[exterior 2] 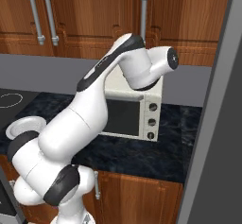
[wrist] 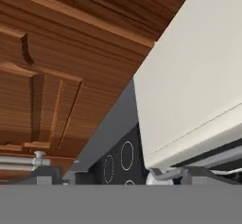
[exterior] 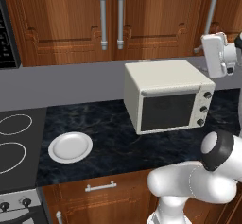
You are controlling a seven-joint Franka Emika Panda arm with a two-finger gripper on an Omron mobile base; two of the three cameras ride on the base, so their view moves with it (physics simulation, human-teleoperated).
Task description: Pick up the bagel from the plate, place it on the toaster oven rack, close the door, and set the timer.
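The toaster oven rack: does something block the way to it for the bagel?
Yes. The door of the toaster oven is shut, so its dark glass covers the front opening. The plate lies left of the oven.

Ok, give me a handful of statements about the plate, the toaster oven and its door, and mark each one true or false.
1. The plate lies on the dark counter between the stove and the toaster oven. True.
2. The bagel sits on the plate. False: the plate's face is bare.
3. The door of the toaster oven hangs fully open. False: in both base views it stands upright against the oven's front.
4. Three round knobs run down the oven's front to the right of the door. True.
5. The toaster oven stands on the stove. False: it stands on the counter, apart from the stove.
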